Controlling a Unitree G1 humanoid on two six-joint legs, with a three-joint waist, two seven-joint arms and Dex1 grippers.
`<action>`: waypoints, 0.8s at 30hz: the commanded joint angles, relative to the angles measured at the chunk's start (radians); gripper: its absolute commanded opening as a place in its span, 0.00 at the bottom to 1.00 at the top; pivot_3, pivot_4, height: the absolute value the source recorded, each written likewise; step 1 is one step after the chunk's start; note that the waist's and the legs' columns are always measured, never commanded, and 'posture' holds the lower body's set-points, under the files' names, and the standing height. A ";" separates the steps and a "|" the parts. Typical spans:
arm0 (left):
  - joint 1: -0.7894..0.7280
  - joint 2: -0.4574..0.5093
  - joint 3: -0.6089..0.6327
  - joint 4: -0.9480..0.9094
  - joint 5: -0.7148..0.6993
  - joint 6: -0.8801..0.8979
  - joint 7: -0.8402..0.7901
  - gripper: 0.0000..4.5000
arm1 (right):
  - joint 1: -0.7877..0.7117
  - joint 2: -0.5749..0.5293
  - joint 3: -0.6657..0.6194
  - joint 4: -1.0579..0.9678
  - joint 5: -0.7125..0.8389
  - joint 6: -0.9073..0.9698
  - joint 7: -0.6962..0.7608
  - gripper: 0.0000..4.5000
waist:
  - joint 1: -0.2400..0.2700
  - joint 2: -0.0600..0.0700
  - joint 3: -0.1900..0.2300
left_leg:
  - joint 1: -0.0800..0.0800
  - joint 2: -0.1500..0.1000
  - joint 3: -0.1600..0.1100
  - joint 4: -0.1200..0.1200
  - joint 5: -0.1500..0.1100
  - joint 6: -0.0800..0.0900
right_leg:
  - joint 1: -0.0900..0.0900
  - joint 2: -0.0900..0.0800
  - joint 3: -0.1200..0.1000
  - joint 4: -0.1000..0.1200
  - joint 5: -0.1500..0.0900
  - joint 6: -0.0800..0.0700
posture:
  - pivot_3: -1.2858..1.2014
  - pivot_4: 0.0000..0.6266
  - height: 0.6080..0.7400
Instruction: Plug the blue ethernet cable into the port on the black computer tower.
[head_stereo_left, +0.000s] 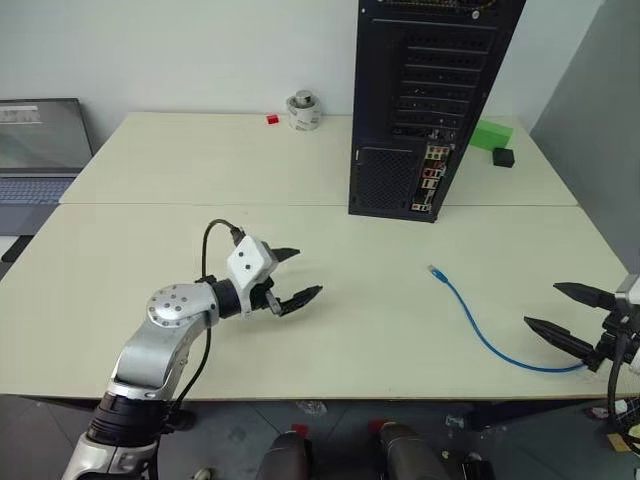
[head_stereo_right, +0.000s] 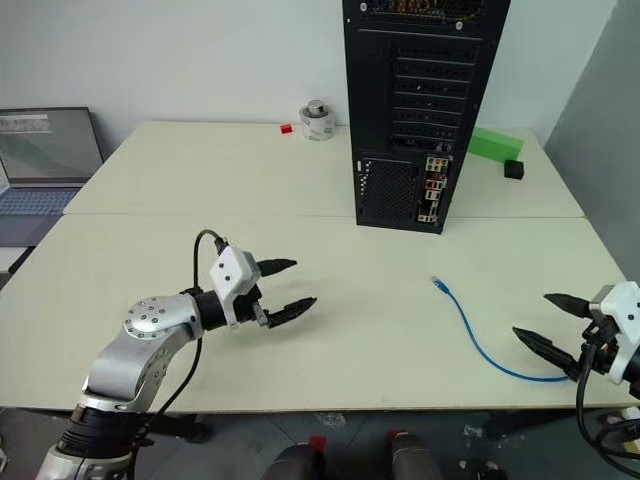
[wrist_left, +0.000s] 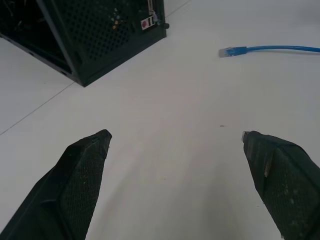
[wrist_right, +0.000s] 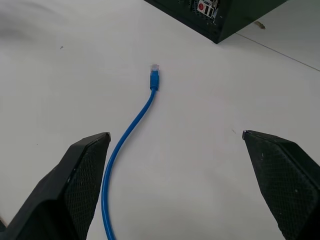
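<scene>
A laptop (head_stereo_left: 40, 150) sits at the far left edge, beside the bench (head_stereo_left: 200, 250). The left hand (head_stereo_left: 292, 277) hovers over the near left of the bench, fingers spread wide and empty. Far back stand a small roll (head_stereo_left: 304, 110) and a red block (head_stereo_left: 271, 119). The black computer tower (head_stereo_left: 425, 100) stands upright at far centre-right, its port (head_stereo_left: 432, 170) strip facing near. The blue ethernet cable (head_stereo_left: 490, 340) lies loose on the near right, plug end toward the tower, well apart from it. The right hand (head_stereo_left: 568, 314) is open, empty, just beside the cable's near end.
</scene>
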 joint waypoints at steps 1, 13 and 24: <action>-0.006 0.002 0.006 -0.044 -0.014 -0.016 -0.010 1.00 | -0.003 -0.009 -0.036 -0.019 0.002 -0.003 0.011 1.00 | 0.000 0.000 0.000 | 0.000 0.000 0.000 0.000 0.000 0.000 | 0.000 0.000 0.000 0.000 0.000 0.000 | 0.52 0.24 1.00; -0.007 0.000 -0.018 -0.066 -0.001 0.003 0.005 1.00 | -0.004 0.026 -0.035 -0.079 0.025 0.044 -0.036 1.00 | 0.001 0.000 0.000 | 0.000 0.000 0.000 0.000 0.000 0.000 | 0.000 0.000 0.000 0.000 0.000 0.000 | 0.52 0.24 1.00; -0.041 -0.014 -0.057 -0.087 -0.013 -0.022 -0.027 1.00 | 0.042 0.055 0.014 -0.250 0.039 0.114 -0.086 1.00 | 0.001 0.000 0.000 | 0.000 0.000 0.000 0.000 0.000 0.000 | 0.000 0.000 0.000 0.000 0.000 0.000 | 0.52 0.24 1.00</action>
